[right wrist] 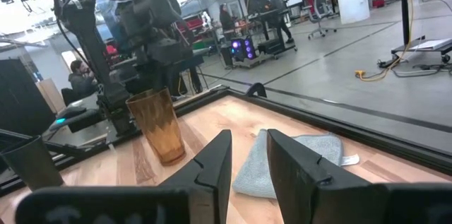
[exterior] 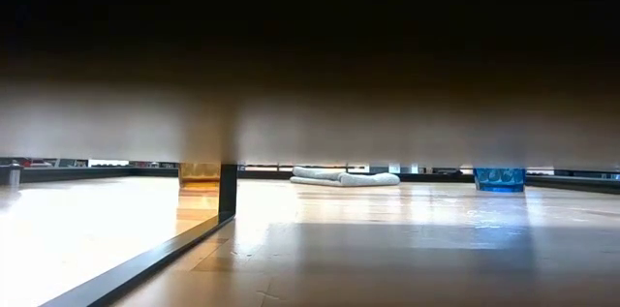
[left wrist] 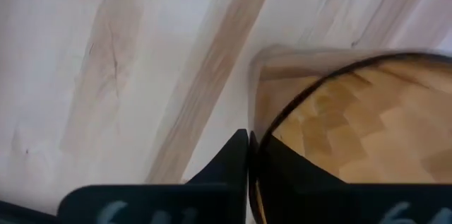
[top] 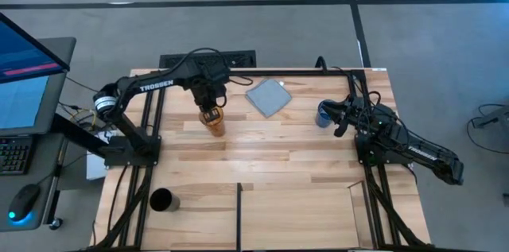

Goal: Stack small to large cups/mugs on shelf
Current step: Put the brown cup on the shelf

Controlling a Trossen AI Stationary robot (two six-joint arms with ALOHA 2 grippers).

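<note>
The amber tumbler (top: 214, 123) stands upright on the table's far left part, also seen in the right wrist view (right wrist: 159, 126) and low view (exterior: 199, 173). My left gripper (top: 211, 114) is above it, shut on its rim. The blue cup (top: 324, 114) stands at the far right (exterior: 499, 179), just beside my right gripper (top: 337, 120), which is open (right wrist: 248, 164) and touches nothing; the wrist view does not show the cup. The black cup (top: 161, 199) stands in the near left section of the table (top: 302, 204). My left gripper holds the amber tumbler by its rim (left wrist: 256, 121), with one finger (left wrist: 233, 164) outside the wall and the other finger (left wrist: 304, 181) inside the cup. The fingers come from above, pointing down. The tumbler is upright, and its base appears to be on the table.
A grey-blue cloth (top: 269, 97) lies flat at the far middle, between the two arms (right wrist: 282, 160). A thin black divider bar (top: 239, 212) splits the near plank area (exterior: 228, 191). Black frame rails run along the table's edges. People and desks show in the room beyond.
</note>
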